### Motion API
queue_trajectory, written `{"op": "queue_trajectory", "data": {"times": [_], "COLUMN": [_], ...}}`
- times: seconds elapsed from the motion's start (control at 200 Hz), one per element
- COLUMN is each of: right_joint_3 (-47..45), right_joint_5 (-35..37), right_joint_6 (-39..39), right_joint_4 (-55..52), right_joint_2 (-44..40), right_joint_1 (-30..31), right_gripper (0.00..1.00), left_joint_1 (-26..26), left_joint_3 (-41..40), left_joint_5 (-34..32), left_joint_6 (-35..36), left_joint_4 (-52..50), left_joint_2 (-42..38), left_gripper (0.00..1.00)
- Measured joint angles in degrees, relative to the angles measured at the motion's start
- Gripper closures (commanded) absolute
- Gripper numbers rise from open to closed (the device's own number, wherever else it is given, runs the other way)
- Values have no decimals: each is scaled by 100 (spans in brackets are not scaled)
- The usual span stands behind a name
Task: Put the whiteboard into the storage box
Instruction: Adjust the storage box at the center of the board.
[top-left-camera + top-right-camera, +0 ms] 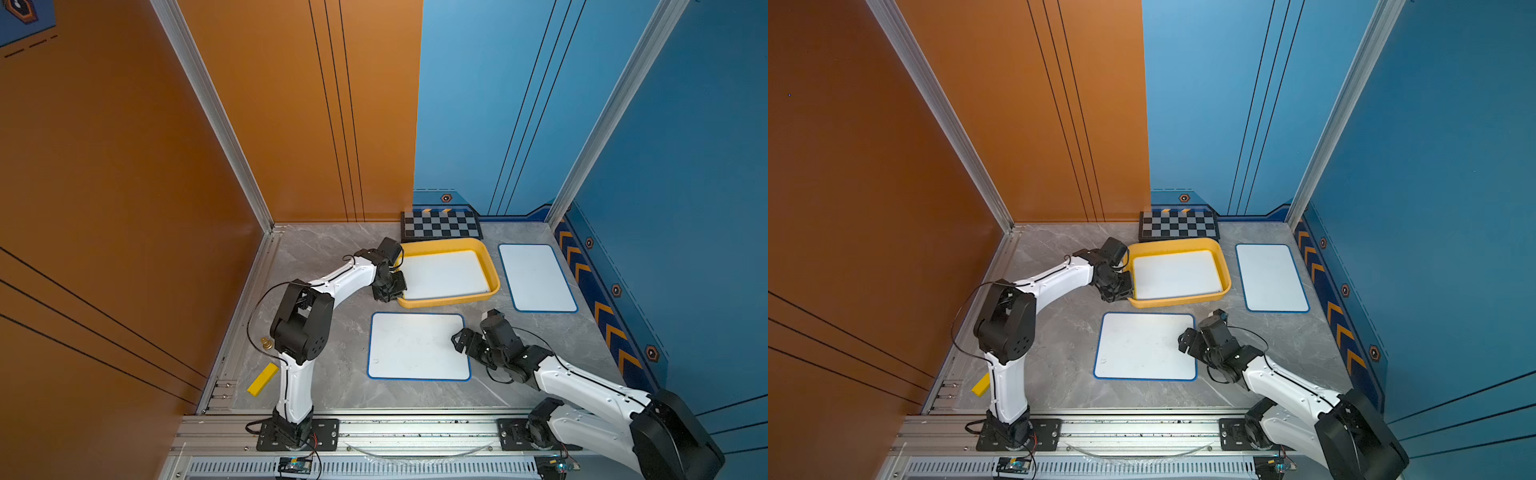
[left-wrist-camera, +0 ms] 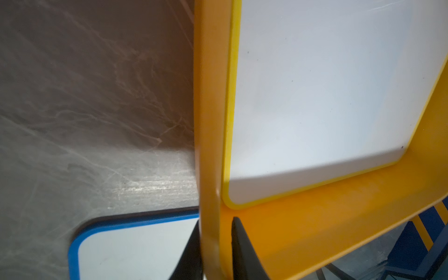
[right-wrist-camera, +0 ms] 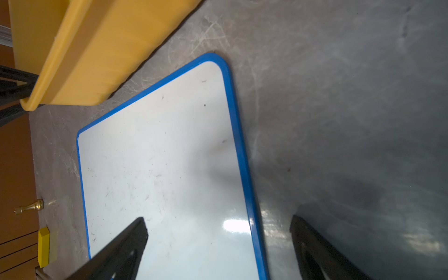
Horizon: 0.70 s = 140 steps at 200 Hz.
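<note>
The nearest whiteboard point(image 1: 417, 347), white with a blue rim and faint smudges, lies flat on the grey desk point(image 1: 332, 374) just in front of the storage box point(image 1: 449, 300), not touching it. The right fingers point(image 3: 131, 242) are spread wide across its side edge, 1 above the white face and 1 above the desk. The left fingers point(image 2: 240, 242) pinch the yellow box's left wall near the front corner. A 2nd whiteboard point(image 1: 442, 274), yellow-rimmed, lies inside the box. A 3rd whiteboard point(image 1: 536, 277) lies to the right of the box, and a checkerboard point(image 1: 440, 224) sits behind it.
</note>
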Motion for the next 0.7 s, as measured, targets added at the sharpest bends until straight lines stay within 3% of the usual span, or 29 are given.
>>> {"op": "queue_trajectory", "data": {"times": [0.135,0.35,0.536,0.701], "right_joint_3": [-28,-37,-37,-37], "right_joint_5": [0,0,-2,-2], "right_joint_6": [0,0,0,-15], "right_joint_4": [-7,-7,-7,-9], "right_joint_2": [-46,-52,-33,-28], "right_joint_1": [-11,-11,-20,-20], "right_gripper": [5,5,5,5], "left_joint_1": [175,507,573,577], "left_joint_3": [-251,-614,-828,-1403], "left_joint_5": [96,90,81,-26], "left_joint_6": [59,210,212,317], "left_joint_4": [46,-170,-188,-227], "left_joint_2": [-170,-457,-756,-1707], "left_gripper": [81,63,62,60]}}
